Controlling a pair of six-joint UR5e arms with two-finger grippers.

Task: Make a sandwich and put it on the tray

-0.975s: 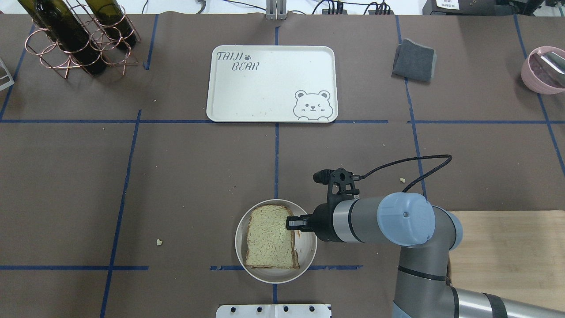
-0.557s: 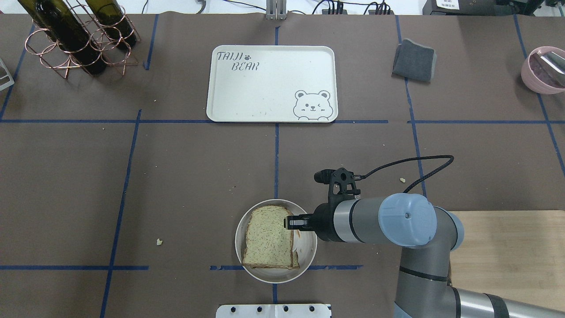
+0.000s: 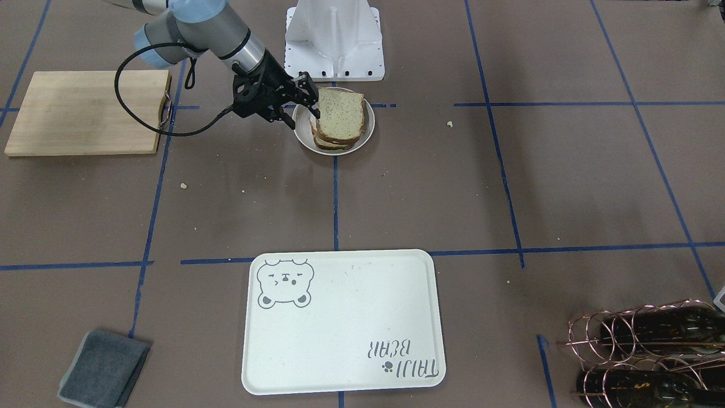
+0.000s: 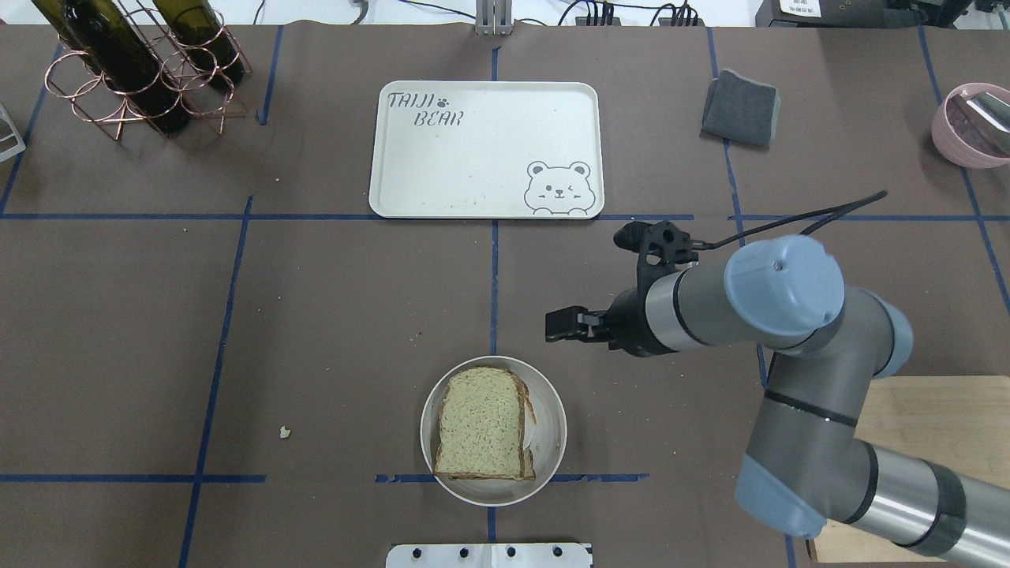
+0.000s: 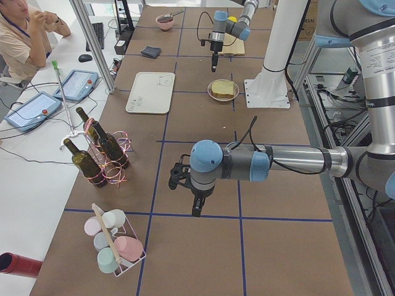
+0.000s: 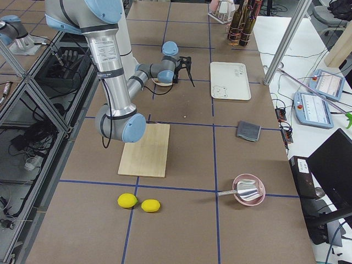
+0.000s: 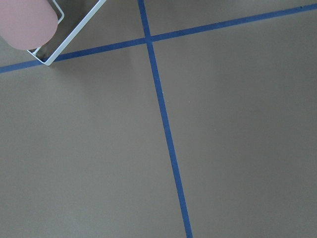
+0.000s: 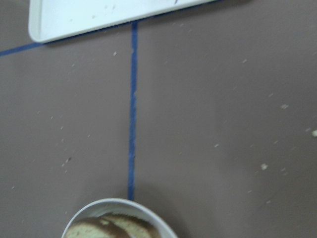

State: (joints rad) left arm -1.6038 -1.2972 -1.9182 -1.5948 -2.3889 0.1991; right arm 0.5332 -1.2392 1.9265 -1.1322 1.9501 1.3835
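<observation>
Sandwich point(image 4: 481, 434) sits on white plate point(image 4: 550, 442) on brown table point(image 4: 316, 315); can't tell if right tool point(image 4: 552, 325) is apart.

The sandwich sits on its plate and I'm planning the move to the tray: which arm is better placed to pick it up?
Right. The right gripper hangs close by the plate holding the sandwich; the left gripper is far off, near the cup rack.

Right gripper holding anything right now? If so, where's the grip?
Nothing. The right gripper hangs clear of the sandwich, which lies on its plate.
</observation>
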